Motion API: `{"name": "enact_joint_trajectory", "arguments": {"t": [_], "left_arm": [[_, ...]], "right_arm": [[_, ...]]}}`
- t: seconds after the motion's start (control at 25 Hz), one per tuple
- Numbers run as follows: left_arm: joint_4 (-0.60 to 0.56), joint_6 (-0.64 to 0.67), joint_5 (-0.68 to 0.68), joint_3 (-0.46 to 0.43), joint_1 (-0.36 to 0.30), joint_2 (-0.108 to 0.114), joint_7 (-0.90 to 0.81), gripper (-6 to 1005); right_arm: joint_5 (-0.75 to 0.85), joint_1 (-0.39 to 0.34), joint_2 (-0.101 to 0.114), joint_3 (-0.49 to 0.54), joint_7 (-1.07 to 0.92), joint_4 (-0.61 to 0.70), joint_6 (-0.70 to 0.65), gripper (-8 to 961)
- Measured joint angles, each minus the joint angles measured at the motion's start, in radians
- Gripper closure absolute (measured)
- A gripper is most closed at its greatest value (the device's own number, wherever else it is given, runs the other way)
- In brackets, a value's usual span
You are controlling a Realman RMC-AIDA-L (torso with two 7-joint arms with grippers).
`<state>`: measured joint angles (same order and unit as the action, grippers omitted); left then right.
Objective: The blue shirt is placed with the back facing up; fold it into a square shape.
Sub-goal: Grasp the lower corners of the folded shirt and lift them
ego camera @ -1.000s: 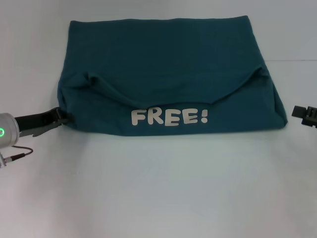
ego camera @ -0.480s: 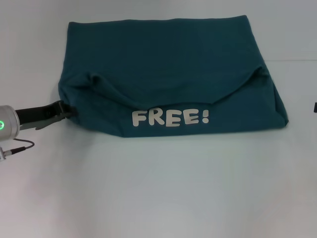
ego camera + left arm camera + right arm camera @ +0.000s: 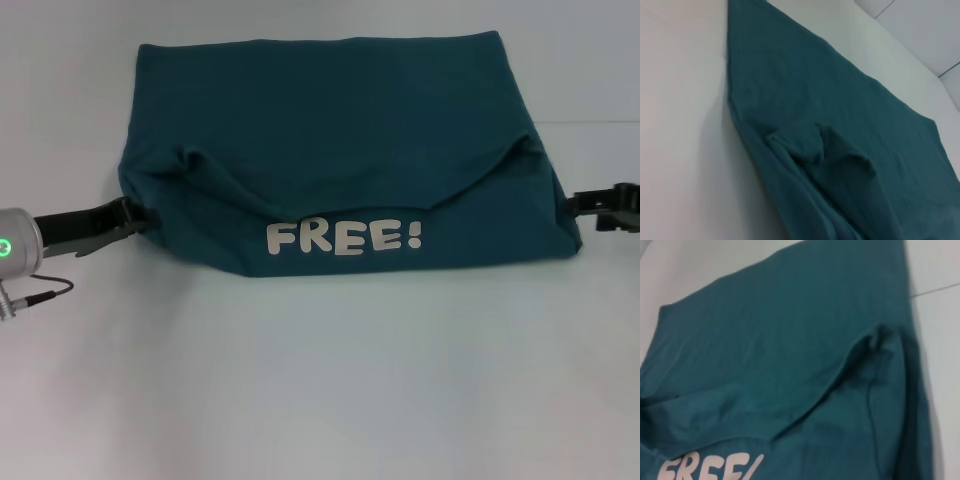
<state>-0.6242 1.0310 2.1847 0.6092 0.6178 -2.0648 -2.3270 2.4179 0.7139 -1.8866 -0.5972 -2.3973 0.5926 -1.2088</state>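
Left hand (image 3: 138,222) touches the left edge of the blue shirt (image 3: 340,150); I cannot tell its grip. Right hand (image 3: 578,203) meets the shirt's right edge, grip equally unclear. Partly folded, the shirt lies on my white counter (image 3: 320,380), "FREE!" lettering (image 3: 343,238) showing.

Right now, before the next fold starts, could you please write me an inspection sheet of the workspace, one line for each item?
Surface: white table, plain.
Job's things: blue shirt lies partly folded, its near part turned over so the white "FREE!" lettering faces up; puckers at both side corners.
Clutter: nothing seen.
Grippers: left gripper is at the shirt's left edge, right gripper at its right edge; both low by the table.
Cables: a thin cable loops under the left arm's wrist, off the shirt.
Surroundings: a faint seam line in the surface beyond the shirt's right side.
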Motion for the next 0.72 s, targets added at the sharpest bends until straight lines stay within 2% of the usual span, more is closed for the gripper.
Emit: {"name": "enact_joint_trajectory", "arguments": {"t": [0.24, 0.72], "left_arm": [[-0.002, 0.001, -0.011, 0.000, 0.000, 0.000, 0.000, 968], [-0.002, -0.004, -0.017, 0.000, 0.000, -0.004, 0.000, 968]], "right_arm": [[0.001, 0.029, -0.014, -0.048, -0.002, -0.066, 0.089, 188], [0.007, 0.048, -0.064, -0.133, 0.003, -0.086, 0.196, 187]]}}
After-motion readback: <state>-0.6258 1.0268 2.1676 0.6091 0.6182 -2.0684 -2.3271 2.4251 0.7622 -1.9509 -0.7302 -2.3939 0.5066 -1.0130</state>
